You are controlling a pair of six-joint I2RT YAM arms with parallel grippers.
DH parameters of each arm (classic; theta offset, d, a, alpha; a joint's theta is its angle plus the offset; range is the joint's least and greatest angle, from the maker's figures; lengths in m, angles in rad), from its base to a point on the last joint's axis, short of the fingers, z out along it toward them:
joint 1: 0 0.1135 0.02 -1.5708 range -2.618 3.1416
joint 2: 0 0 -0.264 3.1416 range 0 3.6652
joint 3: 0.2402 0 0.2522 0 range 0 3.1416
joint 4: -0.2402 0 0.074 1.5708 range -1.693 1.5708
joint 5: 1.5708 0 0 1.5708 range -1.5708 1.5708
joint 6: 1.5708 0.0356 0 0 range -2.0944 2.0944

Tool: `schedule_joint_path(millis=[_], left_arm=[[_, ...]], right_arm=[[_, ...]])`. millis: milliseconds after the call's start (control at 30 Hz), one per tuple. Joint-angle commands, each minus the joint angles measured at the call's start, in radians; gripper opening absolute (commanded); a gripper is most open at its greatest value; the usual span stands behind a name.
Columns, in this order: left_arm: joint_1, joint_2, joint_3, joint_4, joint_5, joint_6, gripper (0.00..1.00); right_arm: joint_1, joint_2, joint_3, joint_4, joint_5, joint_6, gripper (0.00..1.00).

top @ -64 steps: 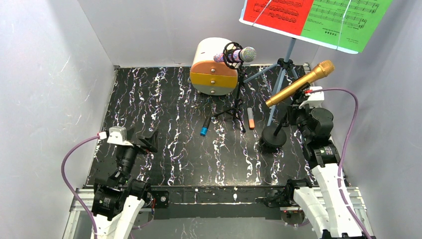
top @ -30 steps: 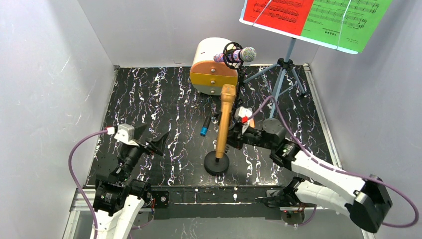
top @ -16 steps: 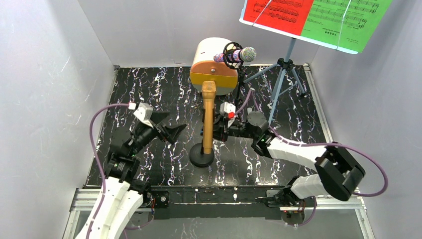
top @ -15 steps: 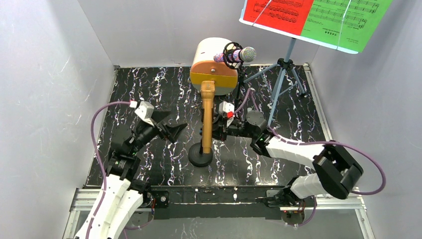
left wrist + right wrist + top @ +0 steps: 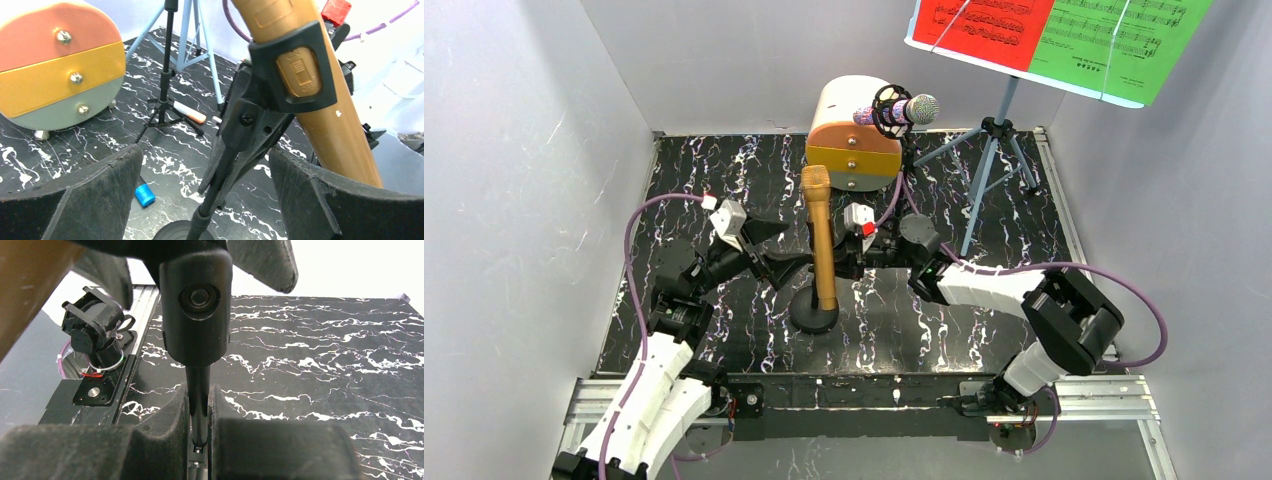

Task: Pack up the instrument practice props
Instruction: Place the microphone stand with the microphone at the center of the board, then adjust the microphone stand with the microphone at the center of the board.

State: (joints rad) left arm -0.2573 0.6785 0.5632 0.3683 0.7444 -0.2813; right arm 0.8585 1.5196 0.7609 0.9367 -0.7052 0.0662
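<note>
The gold microphone [image 5: 818, 235] stands upright in the clip of a black round-based stand [image 5: 814, 318] at mid-table. My right gripper [image 5: 848, 263] is shut on that stand's thin pole [image 5: 199, 390], and the right wrist view shows the pads pressed on both sides. My left gripper [image 5: 781, 252] is open, its fingers [image 5: 80, 200] either side of the pole [image 5: 216, 197] without touching. The silver-headed purple microphone [image 5: 902, 109] sits on a black tripod [image 5: 902, 205] at the back. A pale-blue tripod [image 5: 989, 165] carries the red sheet [image 5: 984, 28] and the green sheet [image 5: 1114, 40].
The round cream-and-orange drawer cabinet [image 5: 852, 140] stands at the back centre, just behind the gold microphone. A blue-capped marker [image 5: 145, 195] and an orange-tipped marker [image 5: 191, 114] lie on the black marbled table [image 5: 724, 190]. Grey walls close in the left, back and right.
My right gripper has carried the gold microphone and its stand leftward from the right side to mid-table. The left arm has reached in until its open fingers flank the pole.
</note>
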Motion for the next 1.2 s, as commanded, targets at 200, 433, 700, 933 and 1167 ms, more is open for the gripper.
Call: schedule_joint_path(millis=[200, 433, 700, 933, 1167], left_arm=[[0.001, -0.050, 0.001, -0.159, -0.015, 0.091, 0.95], [0.002, -0.024, -0.037, -0.064, 0.010, 0.030, 0.95], [0.001, -0.015, -0.046, -0.056, 0.025, 0.022, 0.93], [0.001, -0.015, -0.052, -0.042, 0.011, 0.016, 0.92], [0.002, -0.046, -0.022, -0.177, -0.123, 0.076, 0.95]], right_arm=[[0.052, 0.024, 0.094, 0.090, 0.104, -0.078, 0.03], [0.067, 0.058, 0.134, 0.048, 0.081, -0.121, 0.05], [0.079, 0.065, 0.109, 0.074, 0.147, -0.094, 0.05], [0.084, 0.045, 0.085, 0.052, 0.175, -0.102, 0.02], [0.114, 0.002, 0.011, 0.112, 0.441, -0.087, 0.01]])
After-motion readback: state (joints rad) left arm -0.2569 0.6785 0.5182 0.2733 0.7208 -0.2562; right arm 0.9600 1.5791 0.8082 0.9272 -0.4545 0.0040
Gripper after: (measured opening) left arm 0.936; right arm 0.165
